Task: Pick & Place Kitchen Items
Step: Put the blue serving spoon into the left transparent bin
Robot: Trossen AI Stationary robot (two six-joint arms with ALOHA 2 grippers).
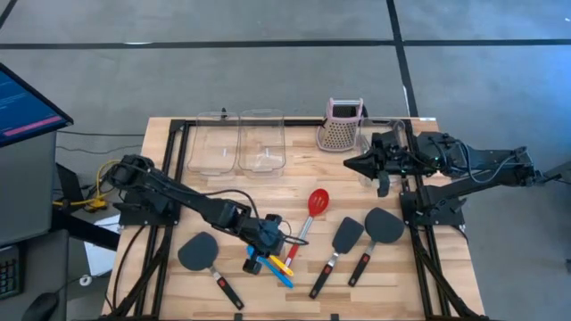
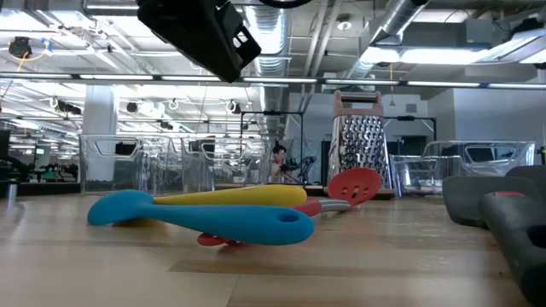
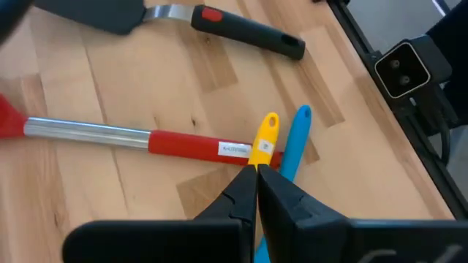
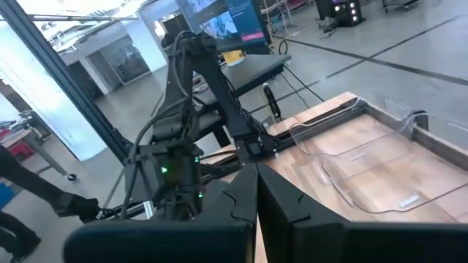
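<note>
Two small spoons, the yellow spoon (image 3: 264,141) and the blue spoon (image 3: 292,142), lie side by side at the front of the table, touching along their handles; from table height I see the yellow one resting just behind the blue. My left gripper (image 3: 256,175) sits right over them, fingers pressed together with no gap, the tips well above the yellow handle. The red spoon (image 1: 317,203) lies alongside, its red handle passing under the yellow spoon's end and its steel shaft running toward the table's middle.

Around that cluster I count three black spatulas: one spatula (image 1: 198,251) on the left side, near the left arm, a second spatula (image 1: 346,234) right of the red spoon, and a third spatula (image 1: 384,226) just beside it, all with handles pointing toward the front edge.

At the back edge stand two clear bins (image 1: 239,143) side by side, and a pink-topped grater (image 1: 341,127) to their right.

My right gripper (image 1: 351,163) hangs above the table beside the grater, fingers closed on nothing.
</note>
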